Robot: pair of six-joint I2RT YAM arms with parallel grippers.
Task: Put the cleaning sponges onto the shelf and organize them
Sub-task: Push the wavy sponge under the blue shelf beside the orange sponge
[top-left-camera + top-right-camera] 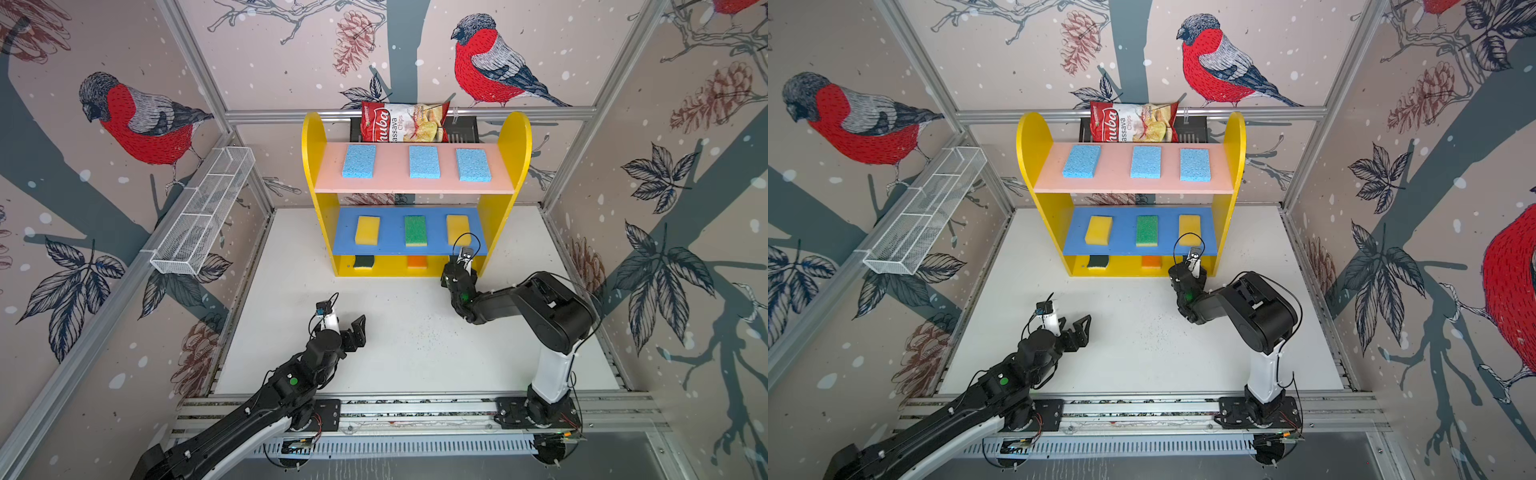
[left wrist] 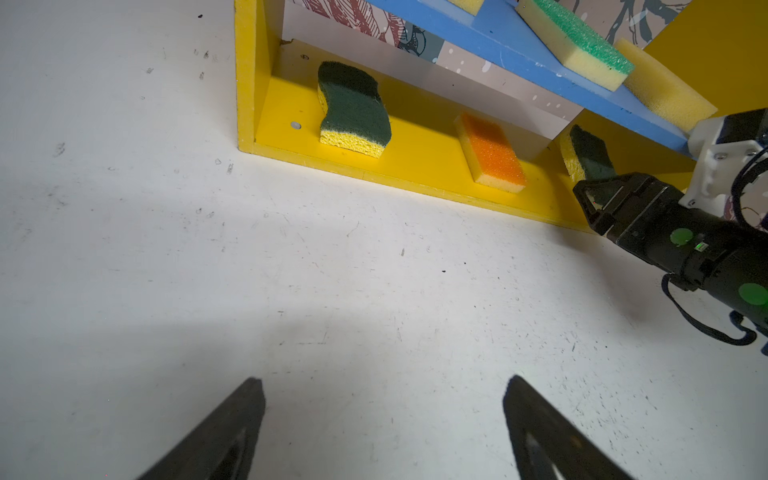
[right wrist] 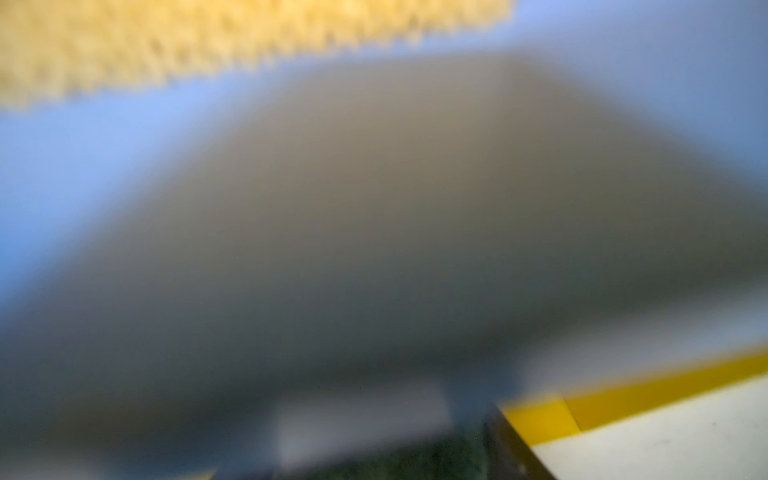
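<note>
The wavy green sponge [image 2: 590,153] sits on the shelf [image 2: 245,83] base, right at the tips of the right gripper [image 2: 590,187], which half hides it; clamped or loose, I can't tell.

The shelf [image 1: 515,158] stands at the back of the bench [image 1: 415,353]; the chips bag [image 1: 405,122] sits behind its top board, and the wire basket [image 1: 203,216] hangs on the left wall. Top board, in a row: top-left sponge [image 1: 359,161], top-middle sponge [image 1: 424,162], top-right sponge [image 1: 473,165]. Middle board: mid-left sponge [image 1: 367,230], mid-centre sponge [image 1: 415,230], mid-right sponge [image 1: 457,227]. Base, under that board: base-left sponge [image 2: 353,108], base-centre sponge [image 2: 494,156], base-right sponge [image 2: 588,156], each apart from its neighbour.
</note>
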